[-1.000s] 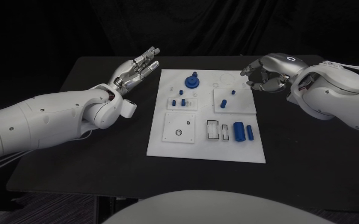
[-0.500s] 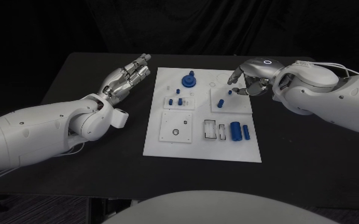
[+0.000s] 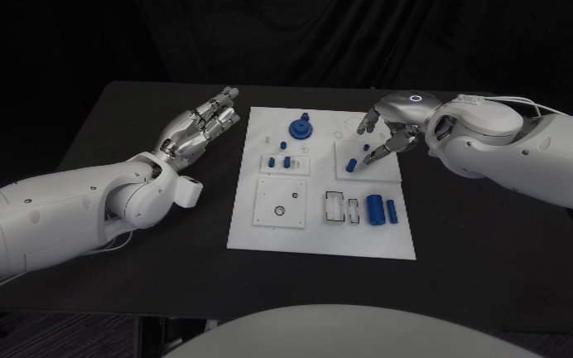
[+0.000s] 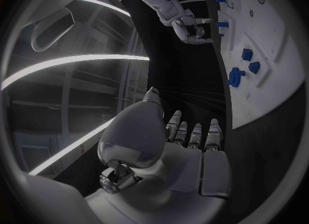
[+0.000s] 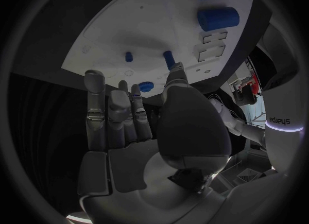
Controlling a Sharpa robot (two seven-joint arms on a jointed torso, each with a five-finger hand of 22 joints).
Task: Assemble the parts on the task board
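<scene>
Right robot hand moved over task board, fingers apart, empty; left robot hand flat, empty.

Dim, black backdrop; wrist views fisheye-warped.

Black table, seemingly dark curtain behind

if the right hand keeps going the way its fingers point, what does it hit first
Probably the small blue peg standing on the task board; the right hand reaches down toward it, though the remaining gap is hard to judge.
</scene>
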